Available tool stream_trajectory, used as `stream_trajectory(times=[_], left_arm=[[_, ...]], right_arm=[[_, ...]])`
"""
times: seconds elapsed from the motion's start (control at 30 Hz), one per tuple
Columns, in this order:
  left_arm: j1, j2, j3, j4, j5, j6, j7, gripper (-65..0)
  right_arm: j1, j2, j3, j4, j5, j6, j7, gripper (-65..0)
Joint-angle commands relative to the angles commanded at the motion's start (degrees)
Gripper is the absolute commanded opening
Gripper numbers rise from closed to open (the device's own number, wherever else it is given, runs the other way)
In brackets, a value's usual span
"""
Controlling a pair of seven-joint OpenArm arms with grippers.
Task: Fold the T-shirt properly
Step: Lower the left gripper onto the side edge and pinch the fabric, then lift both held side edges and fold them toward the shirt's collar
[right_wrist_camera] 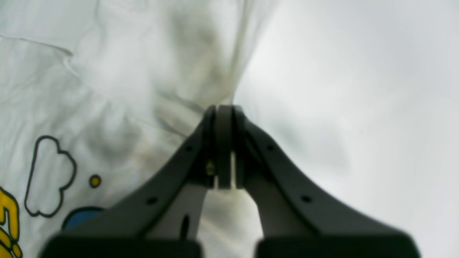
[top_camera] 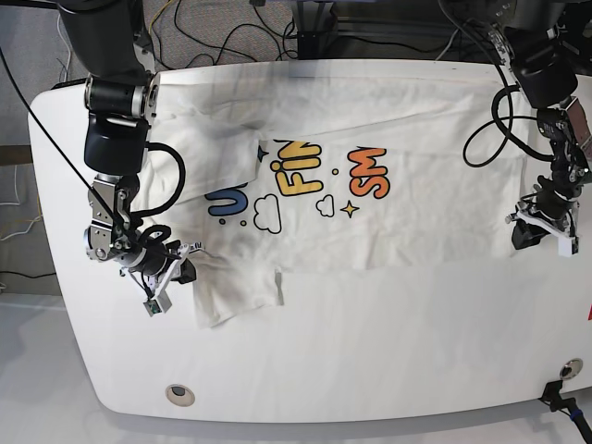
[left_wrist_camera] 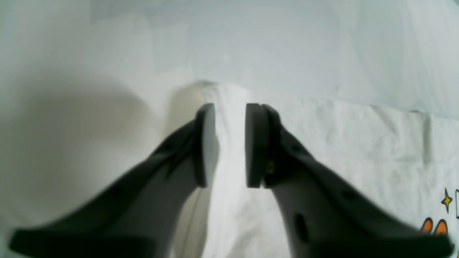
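Across the white surface (top_camera: 324,370) in the base view, the white T-shirt (top_camera: 425,217) lies spread widthwise and rumpled, its blue, yellow and orange lettering turned sideways. A short flap of its fabric juts toward the near edge at the view's left. The right hand (top_camera: 188,270) is low at the cloth beside that flap; the left hand (top_camera: 523,231) is at the T-shirt's near corner on the view's right. Dark cables (top_camera: 264,28) loop beyond the far edge.

Through the left wrist view, the left hand is open, its fingers apart, with a corner and a long side edge of the white fabric showing between and beyond them. Orange shapes and a small yellow star sit at the lower right.

From the right wrist view, the right hand is closed on the T-shirt, creases gathering at its fingertips. A cloud outline, a yellow dot and part of the blue print show to the left.
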Motion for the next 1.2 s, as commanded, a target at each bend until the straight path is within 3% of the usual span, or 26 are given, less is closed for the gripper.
stream_trajectory(times=[0.13,0.2,0.53,0.6,0.9,1.07,1.2], left_arm=[[-0.09,0.00,0.00,-0.09,0.09,0.18,0.00,-5.8],[-0.35,0.00,0.18,-1.58,0.09,0.18,0.00,0.0],[-3.78,0.44,0.44,-12.22,0.09,0.09,-0.35,0.0],[-4.75,0.53,2.73,-13.19,0.09,0.09,-0.35,0.0],[-5.01,4.13,4.57,-13.54,0.00,0.09,-0.09,0.0],[-5.01,4.31,4.57,-13.45,-0.09,0.00,-0.09,0.0],[-5.19,4.22,4.57,-13.45,-0.09,0.09,-0.18,-19.2]], right_arm=[[0.00,-0.18,0.00,0.00,0.00,0.00,0.09,-65.0],[0.00,-0.09,0.00,0.00,0.00,0.00,0.09,-65.0],[0.00,-0.18,0.00,-0.18,0.00,0.00,0.26,-65.0],[0.00,-0.18,0.00,-0.18,0.00,0.00,0.26,-65.0],[0.00,-0.09,0.00,-0.18,0.00,0.00,0.26,-65.0],[0.00,0.00,0.00,-0.18,0.00,0.00,0.26,-65.0],[0.00,0.00,0.00,-0.18,0.00,0.00,0.26,-65.0]])
